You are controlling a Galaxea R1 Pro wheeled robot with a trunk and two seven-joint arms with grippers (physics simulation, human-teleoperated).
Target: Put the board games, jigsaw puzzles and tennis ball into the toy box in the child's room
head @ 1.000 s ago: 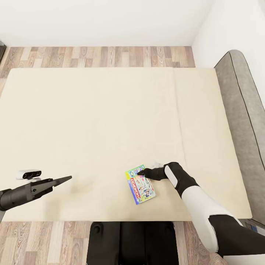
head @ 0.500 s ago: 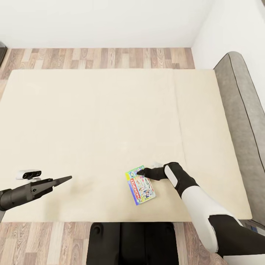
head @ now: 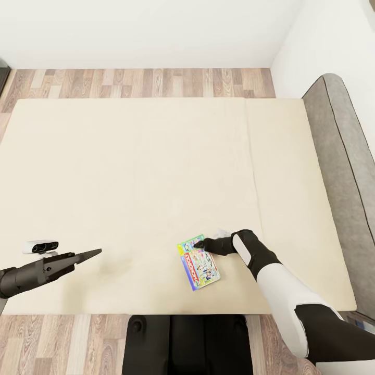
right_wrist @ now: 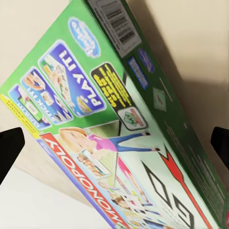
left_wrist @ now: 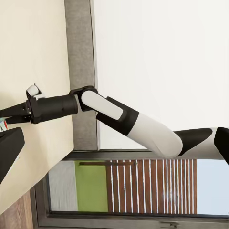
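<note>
One green board game with a busy printed lid lies flat on the beige bed, near its front edge. My right gripper rests at the box's far corner. In the right wrist view the board game lies close under the camera, with the two dark fingertips spread wide to either side, so the right gripper is open. My left gripper hovers over the bed's front left, its fingers spread wide open, holding nothing. The toy box, the table, the jigsaw puzzles and the tennis ball are out of view.
The dark grey headboard runs along the bed's right side against the white wall. Wood-plank floor shows beyond the bed's far edge. My dark base stands against the bed's front edge.
</note>
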